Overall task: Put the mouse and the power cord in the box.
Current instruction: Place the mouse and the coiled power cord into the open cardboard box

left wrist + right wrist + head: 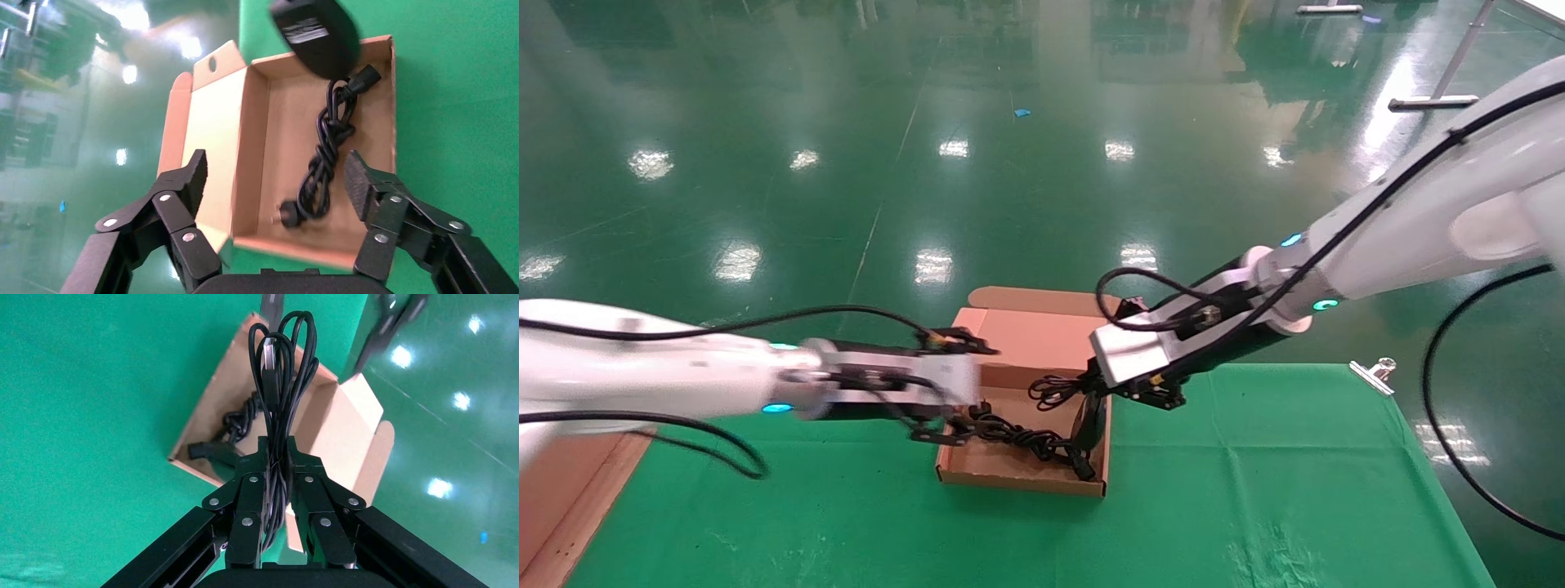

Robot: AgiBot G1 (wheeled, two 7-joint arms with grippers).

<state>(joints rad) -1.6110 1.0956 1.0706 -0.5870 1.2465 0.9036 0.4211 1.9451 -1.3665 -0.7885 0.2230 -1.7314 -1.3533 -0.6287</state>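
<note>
Counter (1254, 490) covered in green cloth; metal clip (1373, 373) at its far right edge. Brown cardboard box (977, 469) sits open, lid flap folded back. Power cord (327, 153), black twisted bundle, lies along the box floor, plug toward the near wall. Left end effector (275, 177) spread wide, empty, over the box's left side. Right end effector (277, 462) clenched on the mouse (1088, 425) cable loops; the oval mouse dangles over the box's right side.
</note>
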